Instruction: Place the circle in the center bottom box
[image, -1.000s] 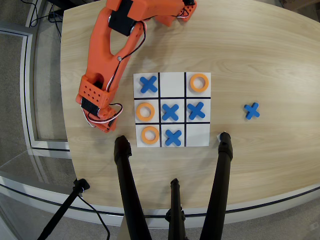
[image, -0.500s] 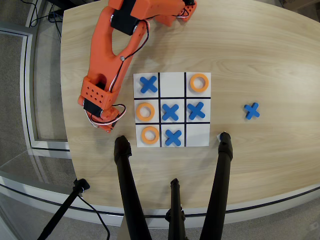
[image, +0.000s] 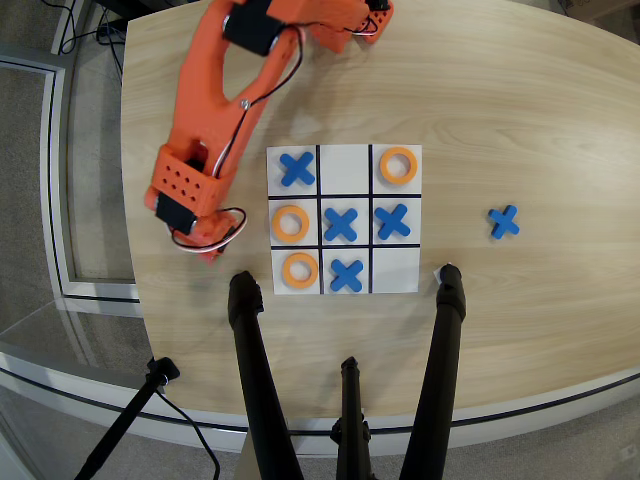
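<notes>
In the overhead view my orange arm (image: 215, 95) reached down from the top edge toward about seven o'clock, ending over the wooden surface (image: 520, 110) just left of the board. My pincer (image: 205, 245) hung there below the wrist block, seen from above with a white cable looped around it; I could not tell whether its tips were spread or pressed together, and nothing showed between them. At three o'clock from the pincer lay the white board (image: 344, 219), divided by black lines into nine cells. In its left column sat a blue X (image: 297, 168) at the top, an orange ring (image: 290, 223) in the middle, and another ring, the circle (image: 300, 269), in the lowest cell, lying flat and apart from my pincer. The middle column held an empty cell at twelve o'clock, a second X (image: 341, 224) in the centre, and a third X (image: 346, 274) in the center bottom box (image: 346, 258). The right column carried a ring (image: 399, 165) at the top, an X (image: 393, 221) in the middle, and a bare cell at the bottom. Well to the right, off the board, a lone blue X (image: 504, 221) lay on the surface. Black tripod legs (image: 447, 330) crossed the near edge at six o'clock.
</notes>
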